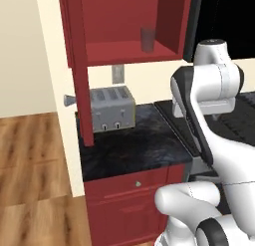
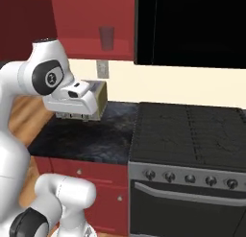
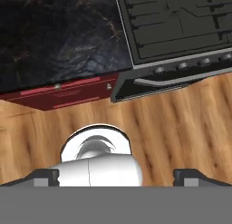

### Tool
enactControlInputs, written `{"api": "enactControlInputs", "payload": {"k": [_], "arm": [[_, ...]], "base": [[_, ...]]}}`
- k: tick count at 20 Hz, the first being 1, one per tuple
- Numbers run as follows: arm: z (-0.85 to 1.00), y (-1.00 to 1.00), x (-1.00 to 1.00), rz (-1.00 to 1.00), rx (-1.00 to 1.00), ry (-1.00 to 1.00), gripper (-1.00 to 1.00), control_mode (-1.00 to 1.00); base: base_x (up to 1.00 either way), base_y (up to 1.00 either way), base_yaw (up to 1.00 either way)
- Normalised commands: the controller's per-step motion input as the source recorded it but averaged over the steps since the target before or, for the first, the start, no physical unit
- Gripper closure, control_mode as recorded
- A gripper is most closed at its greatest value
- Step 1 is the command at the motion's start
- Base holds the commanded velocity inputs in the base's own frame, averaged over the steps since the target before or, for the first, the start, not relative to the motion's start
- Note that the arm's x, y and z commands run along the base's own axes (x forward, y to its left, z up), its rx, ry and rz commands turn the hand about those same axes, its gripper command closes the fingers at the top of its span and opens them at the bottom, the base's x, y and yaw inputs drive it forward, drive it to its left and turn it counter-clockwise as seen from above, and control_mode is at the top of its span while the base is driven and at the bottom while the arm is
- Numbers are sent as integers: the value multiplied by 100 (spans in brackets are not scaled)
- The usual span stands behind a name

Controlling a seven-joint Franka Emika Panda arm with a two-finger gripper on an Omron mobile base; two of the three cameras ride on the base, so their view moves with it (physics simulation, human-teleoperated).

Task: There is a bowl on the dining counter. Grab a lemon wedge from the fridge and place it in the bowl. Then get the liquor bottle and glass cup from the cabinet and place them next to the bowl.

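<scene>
The red cabinet (image 1: 119,21) hangs open above the short counter, its door (image 1: 79,70) swung out to the left. A clear glass cup (image 1: 147,39) stands upright on the cabinet shelf, and it also appears as the glass cup (image 2: 106,38) from the right. My hand (image 2: 72,99) is folded back above the floor in front of the counter, well below the cup and pointing down. The gripper (image 3: 116,177) is open, its dark fingertips (image 3: 45,177) far apart with nothing between them. The bowl, dining counter, lemon wedge, fridge and liquor bottle are out of view.
A silver toaster (image 1: 112,109) sits on the black counter (image 1: 134,148) under the cabinet. A dark stove (image 2: 192,130) adjoins it on the right, below a black unit (image 2: 192,27). Red base drawers (image 1: 124,190) and wooden floor (image 3: 172,128) lie below.
</scene>
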Motion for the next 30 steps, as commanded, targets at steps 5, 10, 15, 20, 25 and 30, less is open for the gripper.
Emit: {"api": "enactControlInputs", "payload": {"k": [5, 10, 15, 20, 25, 30], "arm": [[0, 0, 0, 0, 0, 0, -100, 100], [0, 0, 0, 0, 0, 0, -100, 100], [41, -1, -19, 0, 1, -30, -100, -100], [65, -19, -26, 0, 11, -40, -100, -100], [58, -15, -2, -2, 16, -28, -100, -100], [51, -6, 0, -7, 19, -18, -100, -100]], "base": [[79, 44, -7], [34, 27, -4], [0, 2, 0], [0, 0, 0], [0, 0, 0], [0, 0, 0]]}}
